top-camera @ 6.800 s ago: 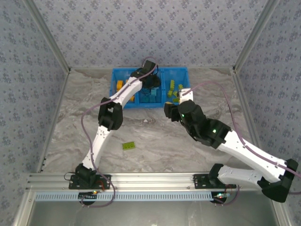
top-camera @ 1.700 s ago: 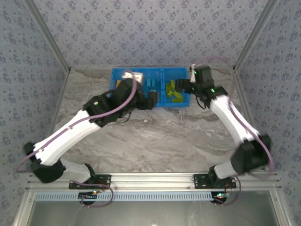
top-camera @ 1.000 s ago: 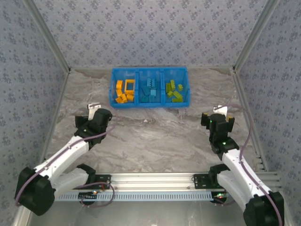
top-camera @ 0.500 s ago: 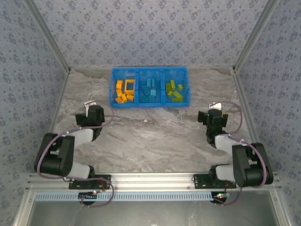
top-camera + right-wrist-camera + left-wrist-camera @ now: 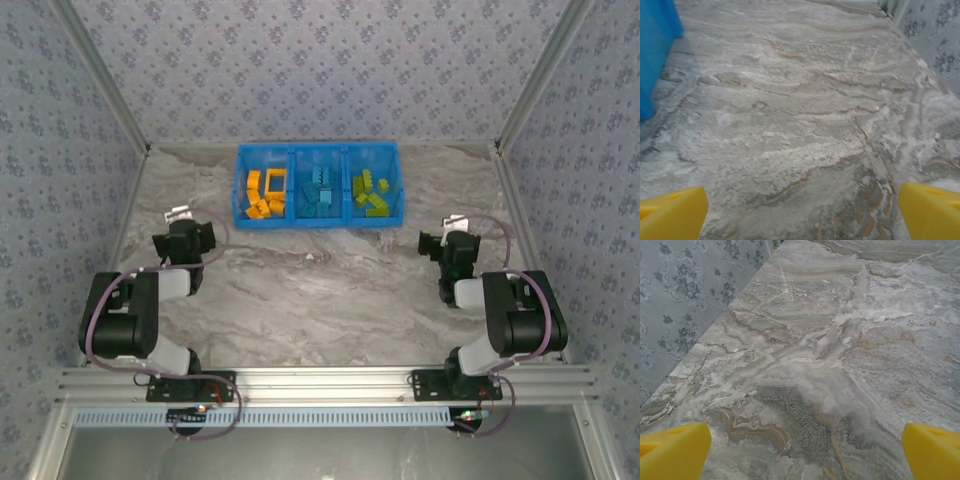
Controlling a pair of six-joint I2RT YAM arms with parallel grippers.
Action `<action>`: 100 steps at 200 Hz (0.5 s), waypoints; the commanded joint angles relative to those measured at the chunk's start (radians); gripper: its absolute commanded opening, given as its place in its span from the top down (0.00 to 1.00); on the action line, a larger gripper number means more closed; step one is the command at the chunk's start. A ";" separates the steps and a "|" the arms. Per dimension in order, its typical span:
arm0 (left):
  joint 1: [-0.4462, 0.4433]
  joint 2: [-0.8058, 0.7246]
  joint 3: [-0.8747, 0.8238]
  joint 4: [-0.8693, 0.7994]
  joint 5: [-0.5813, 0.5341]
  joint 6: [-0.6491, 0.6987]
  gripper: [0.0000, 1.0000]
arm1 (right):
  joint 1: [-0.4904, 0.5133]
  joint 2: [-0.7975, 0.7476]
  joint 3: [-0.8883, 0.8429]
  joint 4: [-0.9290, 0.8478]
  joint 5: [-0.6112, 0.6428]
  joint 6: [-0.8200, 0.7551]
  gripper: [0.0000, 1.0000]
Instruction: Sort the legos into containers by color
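Observation:
The legos lie in the long blue bin (image 5: 320,222) at the back of the table. The orange ones (image 5: 263,195), including the open frame piece, fill the left container. The blue ones (image 5: 318,192) are in the middle container and the lime green ones (image 5: 370,195) in the right. My left gripper (image 5: 185,240) rests low at the left, about level with the front edge of the bin. It is open (image 5: 802,455) over bare marble, with nothing between its yellow fingertips (image 5: 670,450). My right gripper (image 5: 457,245) mirrors it at the right, open (image 5: 801,215) and holding nothing.
Both arms are folded back near their bases. A corner of the blue bin (image 5: 655,50) stands to the far left of the right gripper. Patterned walls and metal posts (image 5: 120,110) close in the marble table (image 5: 320,290), and an aluminium rail (image 5: 320,382) runs along the near edge.
Both arms have drawn back from the bin toward the near side and folded down, grippers opening wider. The green brick that lay on the table earlier is no longer there.

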 commanded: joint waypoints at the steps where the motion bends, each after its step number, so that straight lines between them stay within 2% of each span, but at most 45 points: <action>1: 0.000 -0.007 0.012 0.037 0.040 -0.002 0.02 | -0.012 0.009 0.021 0.031 -0.011 -0.002 0.00; 13: -0.004 -0.017 -0.010 0.068 0.046 0.008 0.02 | -0.018 0.010 0.024 0.030 -0.011 0.004 0.00; 34: -0.013 -0.048 -0.119 0.239 0.064 0.024 0.02 | -0.020 0.009 0.024 0.028 -0.011 0.005 0.00; 77: -0.019 -0.056 -0.166 0.320 0.073 0.038 0.02 | -0.017 0.009 0.024 0.031 -0.006 0.005 0.00; 93: -0.018 -0.013 -0.168 0.350 0.106 0.043 0.02 | -0.019 0.009 0.023 0.031 -0.007 0.005 0.00; 100: -0.008 0.049 -0.166 0.439 0.120 0.050 0.02 | -0.019 0.009 0.024 0.031 -0.007 0.006 0.00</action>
